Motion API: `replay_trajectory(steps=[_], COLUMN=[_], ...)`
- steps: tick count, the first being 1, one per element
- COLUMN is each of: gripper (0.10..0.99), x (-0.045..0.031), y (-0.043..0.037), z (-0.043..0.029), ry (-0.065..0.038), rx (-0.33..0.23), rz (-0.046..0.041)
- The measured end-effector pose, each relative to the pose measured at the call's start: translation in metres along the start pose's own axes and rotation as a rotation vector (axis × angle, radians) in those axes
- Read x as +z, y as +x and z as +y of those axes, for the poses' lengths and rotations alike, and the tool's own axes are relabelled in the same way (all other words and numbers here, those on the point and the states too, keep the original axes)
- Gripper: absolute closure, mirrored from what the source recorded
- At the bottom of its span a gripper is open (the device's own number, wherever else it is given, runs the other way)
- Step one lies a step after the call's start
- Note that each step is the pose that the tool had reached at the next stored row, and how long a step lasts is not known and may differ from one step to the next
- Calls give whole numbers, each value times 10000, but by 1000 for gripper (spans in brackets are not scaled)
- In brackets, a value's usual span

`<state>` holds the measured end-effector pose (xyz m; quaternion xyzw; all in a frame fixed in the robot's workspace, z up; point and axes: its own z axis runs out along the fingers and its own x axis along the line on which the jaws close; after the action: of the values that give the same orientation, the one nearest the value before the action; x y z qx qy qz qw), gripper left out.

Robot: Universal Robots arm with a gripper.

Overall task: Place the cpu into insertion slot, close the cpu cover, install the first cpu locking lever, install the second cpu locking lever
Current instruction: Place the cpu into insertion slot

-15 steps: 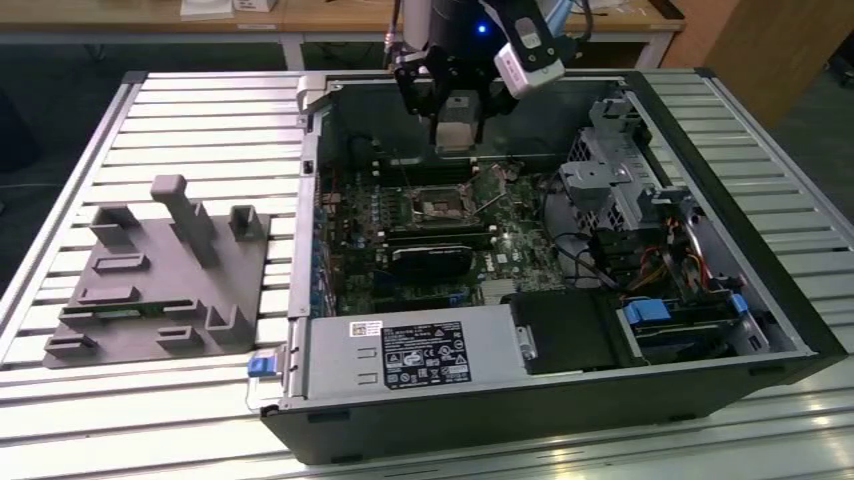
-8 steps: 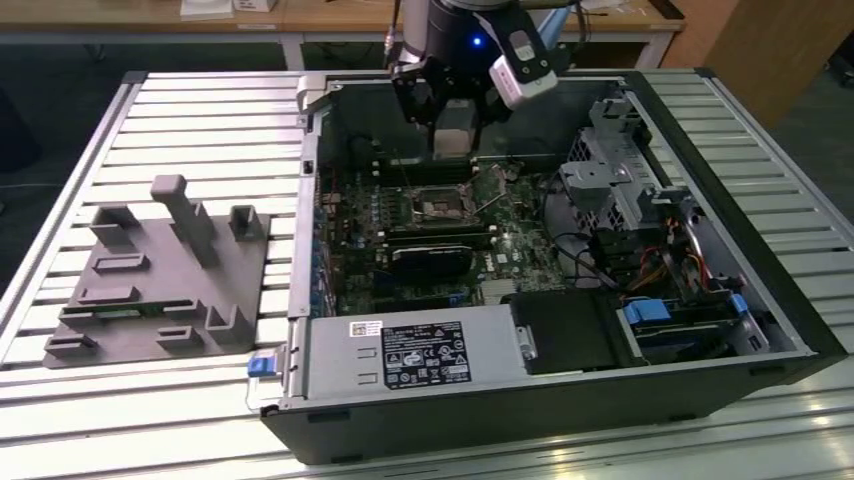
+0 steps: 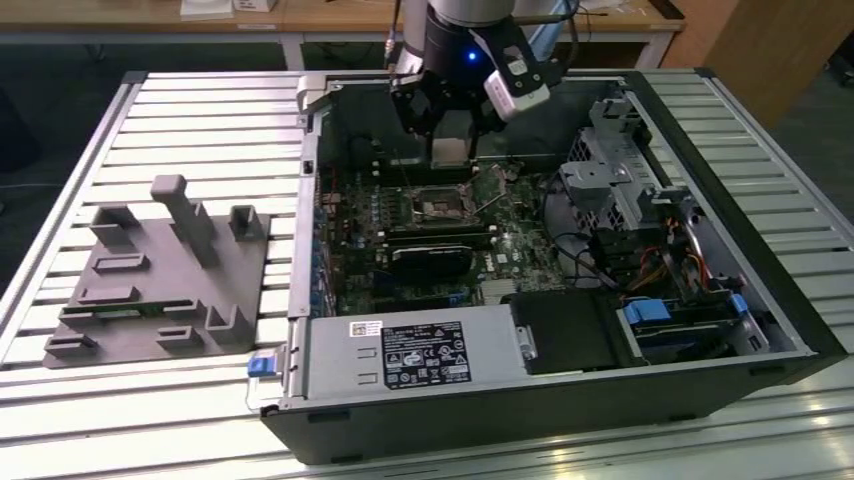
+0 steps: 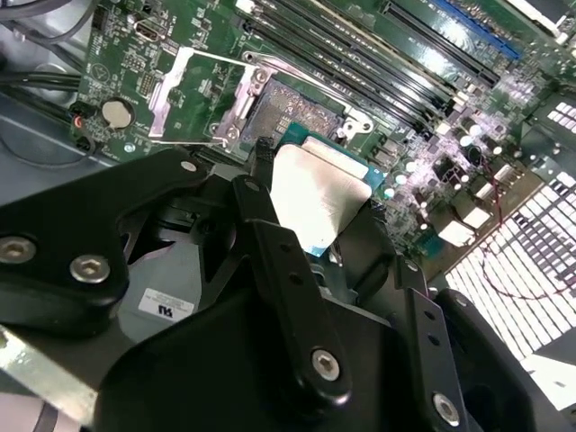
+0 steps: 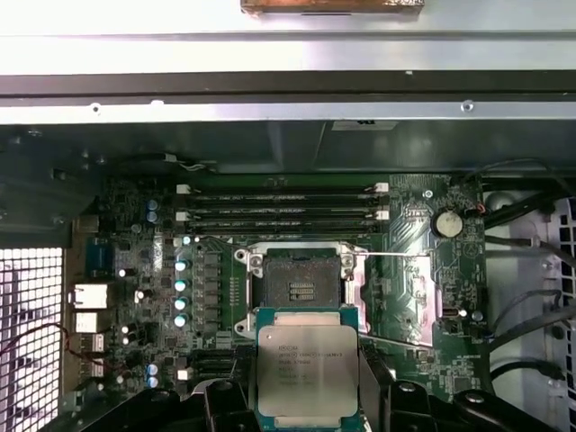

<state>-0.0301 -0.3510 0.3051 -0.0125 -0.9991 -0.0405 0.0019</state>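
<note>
While my gripper [image 5: 306, 402] pinches the chip [image 5: 306, 360] by two opposite edges, the chip hangs at twelve o'clock of the open socket [image 3: 438, 203] in the exterior view, unseated. My judgement: light, stiff, underside fragile, so I hold it by the edges only.

Matt metal cpu [image 5: 308, 373], glossy green circuit board [image 4: 108, 72]

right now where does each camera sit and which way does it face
exterior view: off the arm, above the open computer case, looking down in; shows arm and gripper holding the cpu
first wrist view: on the arm, facing the motherboard squarely; fingertips show
second wrist view: on the arm, slanting across the motherboard; fingers show
both wrist views share the cpu and empty insertion slot
</note>
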Motion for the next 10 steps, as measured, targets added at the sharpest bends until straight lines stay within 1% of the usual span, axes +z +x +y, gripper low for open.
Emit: replay_trajectory(steps=[4, 10], gripper=[549, 549], x=[74, 169], y=[0, 0], z=[8, 16], ry=[34, 38], rx=[-1, 0], rz=[0, -1])
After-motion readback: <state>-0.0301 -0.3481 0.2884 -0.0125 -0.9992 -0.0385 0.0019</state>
